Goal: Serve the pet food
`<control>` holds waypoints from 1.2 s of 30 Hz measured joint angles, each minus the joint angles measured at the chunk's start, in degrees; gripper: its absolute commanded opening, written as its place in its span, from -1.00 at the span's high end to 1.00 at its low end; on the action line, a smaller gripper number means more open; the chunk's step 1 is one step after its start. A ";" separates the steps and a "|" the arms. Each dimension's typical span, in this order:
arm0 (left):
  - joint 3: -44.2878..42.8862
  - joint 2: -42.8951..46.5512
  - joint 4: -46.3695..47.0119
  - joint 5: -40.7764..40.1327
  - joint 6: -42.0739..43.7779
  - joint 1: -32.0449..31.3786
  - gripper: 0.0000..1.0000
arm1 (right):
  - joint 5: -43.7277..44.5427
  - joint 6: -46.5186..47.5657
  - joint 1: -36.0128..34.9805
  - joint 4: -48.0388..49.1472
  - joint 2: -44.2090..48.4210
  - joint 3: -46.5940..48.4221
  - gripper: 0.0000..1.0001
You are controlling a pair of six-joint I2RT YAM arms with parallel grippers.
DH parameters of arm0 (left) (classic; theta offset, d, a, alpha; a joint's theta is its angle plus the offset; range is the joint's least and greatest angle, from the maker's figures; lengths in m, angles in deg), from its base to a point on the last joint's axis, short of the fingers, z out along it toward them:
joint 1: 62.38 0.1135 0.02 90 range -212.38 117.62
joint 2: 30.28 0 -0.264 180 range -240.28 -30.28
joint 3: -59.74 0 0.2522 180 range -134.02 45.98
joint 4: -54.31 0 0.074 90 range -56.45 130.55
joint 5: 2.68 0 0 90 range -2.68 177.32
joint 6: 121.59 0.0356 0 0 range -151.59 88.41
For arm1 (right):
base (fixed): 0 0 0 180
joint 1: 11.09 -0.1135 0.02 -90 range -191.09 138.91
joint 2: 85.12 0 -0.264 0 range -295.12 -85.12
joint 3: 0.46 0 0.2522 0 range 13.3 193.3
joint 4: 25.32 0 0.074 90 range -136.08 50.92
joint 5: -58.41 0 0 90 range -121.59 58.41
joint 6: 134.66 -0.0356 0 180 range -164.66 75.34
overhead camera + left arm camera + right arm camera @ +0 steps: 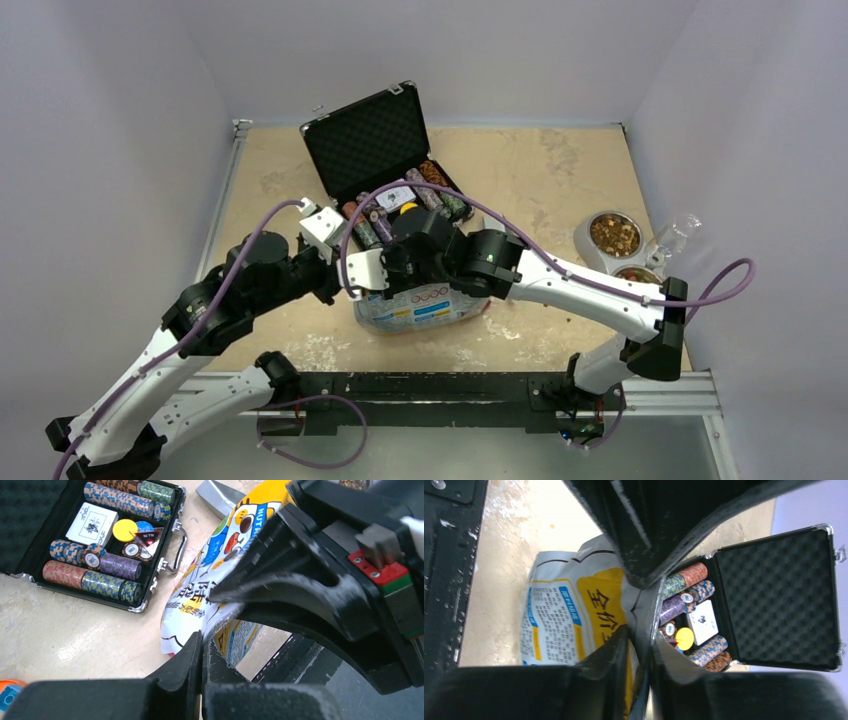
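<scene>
At the middle of the worktop (520,180), a little toward 6 o'clock: a crinkly pet food bag (420,308), printed white, blue and yellow, partly hidden under both arms. Left pincer (204,646) closed tight on a fold of the bag's edge, at about 10 o'clock of the bag. Right pincer (638,636) closing on the same edge just beside it, at about 12 o'clock of the bag, with only the thin film between the fingers. Brown kibble (614,234) visible in a steel bowl of the double feeder (588,245), at 3 o'clock on the worktop, well apart from the bag. Inside of the bag hidden from every view. At 12 o'clock, just behind the bag: an open poker chip case (368,140), lid standing up, with rows of striped poker chips (107,582) and a deck of playing cards (92,524) inside.
</scene>
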 measured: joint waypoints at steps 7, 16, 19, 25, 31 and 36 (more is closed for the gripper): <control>0.00 0.24 -0.09 -0.33 -3.52 -0.79 1.00 | 0.96 3.89 -0.81 7.37 6.16 -9.38 0.45; -0.02 0.87 -1.01 -4.42 -5.51 -0.59 1.00 | -2.67 6.62 9.25 4.48 14.23 -13.64 0.27; -0.72 0.39 -1.95 -4.57 -6.60 -0.59 1.00 | -4.24 8.13 9.35 3.76 13.25 -13.64 0.99; -10.23 -4.57 -11.23 -7.96 -14.19 -0.31 0.01 | -4.22 8.20 8.94 3.61 11.58 -13.33 1.00; -33.42 -10.58 -23.32 -10.88 -30.80 -0.13 -0.25 | -2.69 5.73 8.63 4.74 12.00 -13.81 1.00; -40.06 -12.46 -32.28 -10.95 -45.94 -0.02 -0.28 | -0.85 4.11 8.11 5.64 12.04 -14.21 1.00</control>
